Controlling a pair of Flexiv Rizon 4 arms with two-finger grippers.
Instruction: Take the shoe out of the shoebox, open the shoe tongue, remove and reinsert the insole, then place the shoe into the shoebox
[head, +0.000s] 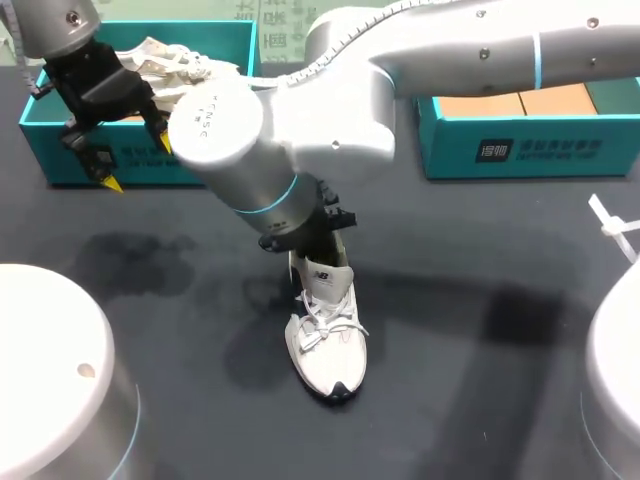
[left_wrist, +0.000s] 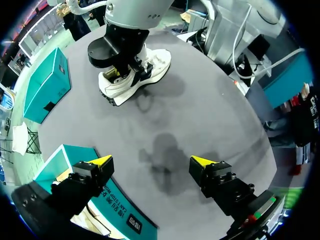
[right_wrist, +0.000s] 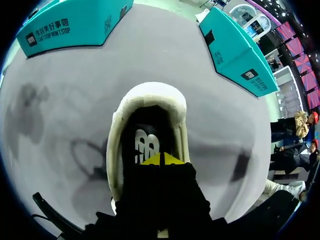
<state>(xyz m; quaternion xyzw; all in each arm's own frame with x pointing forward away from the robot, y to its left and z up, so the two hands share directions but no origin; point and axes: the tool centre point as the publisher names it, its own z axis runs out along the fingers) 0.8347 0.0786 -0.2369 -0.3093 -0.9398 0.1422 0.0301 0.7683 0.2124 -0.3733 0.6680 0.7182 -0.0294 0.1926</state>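
Observation:
A white shoe (head: 328, 345) stands on the dark table near the middle, toe toward the front edge. My right arm reaches in over it. Its gripper (right_wrist: 161, 159) is shut at the shoe's mouth, on the tongue (head: 322, 275), which stands up under it. Past the tips lie the heel collar (right_wrist: 150, 97) and a dark insole with a white logo (right_wrist: 146, 145). My left gripper (head: 137, 164) hangs open and empty in front of the teal shoebox (head: 60, 150) at the back left. In the left wrist view the shoe (left_wrist: 150, 65) lies far ahead of the open fingers (left_wrist: 102, 161).
A second white shoe (head: 170, 60) lies in the back-left shoebox. Another teal box (head: 520, 140) with a brown inside sits at the back right. A white strip (head: 612, 228) lies near the right edge. Two white arm bases (head: 50, 370) fill the front corners.

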